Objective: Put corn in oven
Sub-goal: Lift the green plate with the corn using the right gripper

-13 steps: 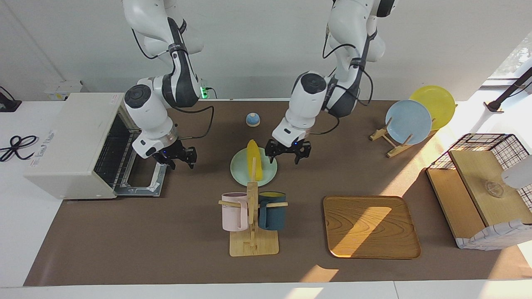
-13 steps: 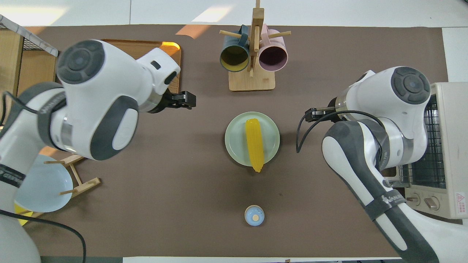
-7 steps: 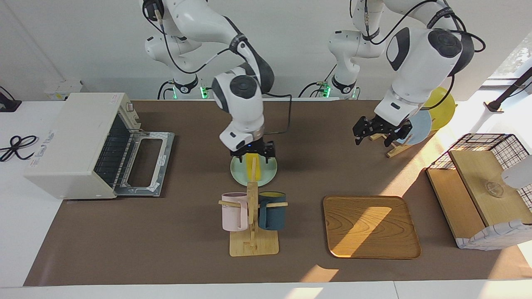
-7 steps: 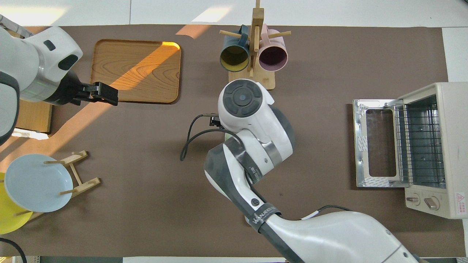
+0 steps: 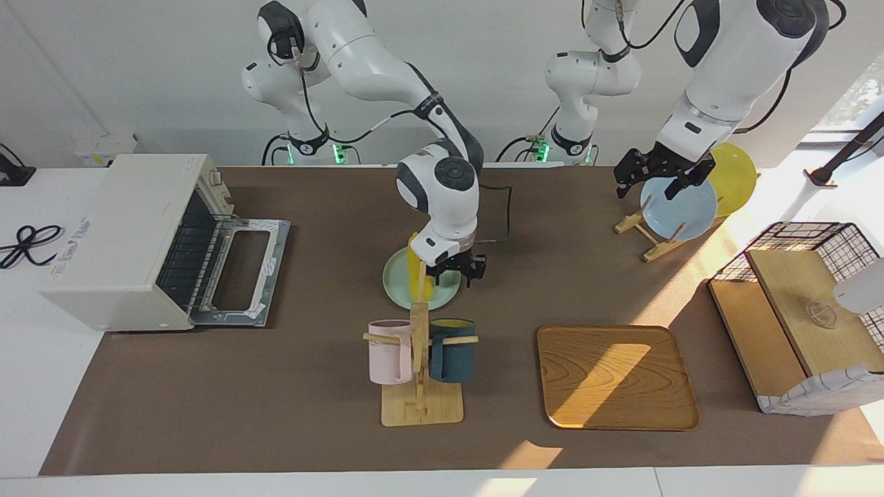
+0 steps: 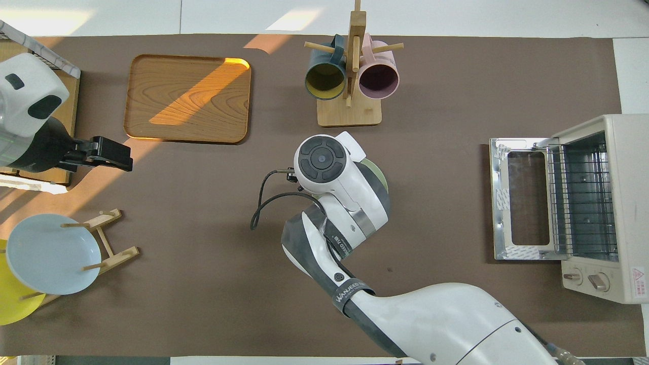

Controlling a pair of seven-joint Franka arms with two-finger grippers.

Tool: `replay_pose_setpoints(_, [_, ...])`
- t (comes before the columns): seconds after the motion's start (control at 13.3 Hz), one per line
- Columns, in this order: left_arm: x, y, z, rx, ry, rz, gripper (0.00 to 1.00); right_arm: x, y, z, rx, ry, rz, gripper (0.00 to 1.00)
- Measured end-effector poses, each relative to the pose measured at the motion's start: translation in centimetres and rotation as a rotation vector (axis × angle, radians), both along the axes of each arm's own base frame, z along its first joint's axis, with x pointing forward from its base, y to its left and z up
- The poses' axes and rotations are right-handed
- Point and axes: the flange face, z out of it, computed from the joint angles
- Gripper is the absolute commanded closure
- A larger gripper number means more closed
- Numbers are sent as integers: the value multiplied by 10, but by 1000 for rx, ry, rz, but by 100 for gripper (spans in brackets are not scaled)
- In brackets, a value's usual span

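Jaws first, from the facing view: your right gripper (image 5: 456,270) hangs low over the pale green plate (image 5: 399,293), and you cannot tell from here whether its jaws are parted or closed, or whether they touch anything. The corn (image 5: 417,275) lies on that plate, just beside the jaws toward the right arm's end of the counter, its long axis running from the robots' edge toward the mug rack (image 5: 420,359). So the corn sits sideways off the jaws, not squarely under them; the jaws are at the plate's rim instead. The right arm is clearly the nearer one. Your left gripper (image 5: 661,172) waits in the air between the blue plate's stand and the wooden tray, well apart from the corn, jaws spread with nothing between them. The oven door (image 5: 242,269) lies flat open on the counter, rack exposed.

From overhead, the right arm's wrist covers the corn entirely; only a sliver of the green plate (image 6: 381,177) shows. The oven (image 6: 608,203) is at the right arm's end, well apart from the plate. Readable writing: "WANJEED" on the right arm's band (image 6: 350,294); the red warning sticker (image 6: 638,281) on the oven is too small to read.
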Motion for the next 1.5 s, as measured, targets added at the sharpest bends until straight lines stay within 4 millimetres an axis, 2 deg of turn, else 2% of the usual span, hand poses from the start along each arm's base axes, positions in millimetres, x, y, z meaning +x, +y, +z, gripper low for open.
replay_pose_setpoints(0.15, [0, 1, -2, 2, 4, 2, 0, -7, 2, -7, 7, -9, 9, 46])
replay_pose_setpoints(0.23, [0, 3, -2, 2, 4, 4, 0, -10, 3, -8, 8, -9, 13, 55])
replay_pose_setpoints(0.3, [0, 3, -2, 2, 4, 6, 0, -12, 3, -9, 6, -7, 14, 70])
replay_pose_setpoints(0.38, [1, 5, -2, 2, 4, 8, 0, -14, 2, -9, 4, -4, 15, 96])
replay_pose_setpoints(0.45, [1, 5, -2, 2, 3, 6, 0, -16, 2, -10, 3, -2, 16, 100])
replay_pose_setpoints(0.68, [1, 3, -1, 1, 0, -12, 0, -19, 0, -6, -5, 3, 20, 100])
replay_pose_setpoints(0.9, [1, 3, 5, 0, -10, -18, 0, -15, -6, 12, -61, 0, 43, 100])
replay_pose_setpoints(1.13, [0, 1, 5, 6, -7, -26, 0, 0, -21, 40, -162, 34, 54, 100])
replay_pose_setpoints(1.35, [-1, -4, 5, 11, -8, -39, 0, 12, -52, 41, -268, 70, 75, 100])
replay_pose_setpoints(1.5, [-1, -3, 5, 12, -9, -37, 0, 28, -95, 47, -306, 124, 88, 100])
